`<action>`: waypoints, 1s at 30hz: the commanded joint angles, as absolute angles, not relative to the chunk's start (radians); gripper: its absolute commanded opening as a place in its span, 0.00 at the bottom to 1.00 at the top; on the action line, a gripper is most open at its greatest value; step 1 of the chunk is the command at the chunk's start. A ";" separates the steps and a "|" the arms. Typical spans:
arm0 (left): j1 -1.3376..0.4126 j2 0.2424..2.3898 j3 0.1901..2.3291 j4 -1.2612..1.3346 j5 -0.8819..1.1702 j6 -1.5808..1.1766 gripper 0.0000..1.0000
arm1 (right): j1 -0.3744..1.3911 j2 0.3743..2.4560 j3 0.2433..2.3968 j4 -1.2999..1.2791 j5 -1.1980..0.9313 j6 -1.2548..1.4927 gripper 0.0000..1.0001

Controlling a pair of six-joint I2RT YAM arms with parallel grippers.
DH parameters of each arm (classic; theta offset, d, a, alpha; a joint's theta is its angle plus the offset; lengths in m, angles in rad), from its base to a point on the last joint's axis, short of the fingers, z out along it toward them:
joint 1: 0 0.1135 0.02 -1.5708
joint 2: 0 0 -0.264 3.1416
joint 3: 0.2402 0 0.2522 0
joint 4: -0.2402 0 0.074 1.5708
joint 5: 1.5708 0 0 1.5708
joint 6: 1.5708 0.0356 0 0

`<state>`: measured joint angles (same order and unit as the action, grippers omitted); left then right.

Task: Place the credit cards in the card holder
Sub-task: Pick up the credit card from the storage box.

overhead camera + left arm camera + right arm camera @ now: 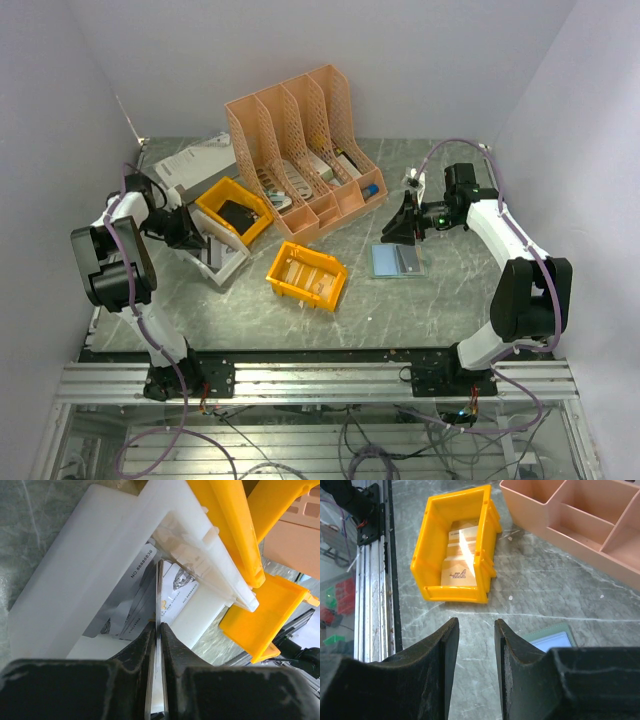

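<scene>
My left gripper [198,236] is down at the white bin [228,264]; my right gripper [399,231] hangs just behind the open card holder [398,261].

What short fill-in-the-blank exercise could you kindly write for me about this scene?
The left gripper pinches a thin pale card edge-on over the ___ plastic bin.
The right gripper hovers with jaws ___ and nothing between them.
The flat square card holder lies opened on the grey marbled table, its inside light ___.
Missing: white; open; blue.
</scene>
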<state>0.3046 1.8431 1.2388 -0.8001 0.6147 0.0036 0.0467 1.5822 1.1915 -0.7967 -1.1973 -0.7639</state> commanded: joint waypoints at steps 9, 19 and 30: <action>0.329 1.822 1.278 -0.828 0.652 0.005 0.17 | 0.043 1.586 1.218 -0.813 -1.202 -0.784 0.35; 0.331 1.825 1.277 -0.829 0.652 0.007 0.20 | 0.043 1.584 1.218 -0.813 -1.202 -0.785 0.35; 0.332 1.830 1.278 -0.830 0.646 0.006 0.18 | 0.043 1.582 1.220 -0.816 -1.201 -0.787 0.35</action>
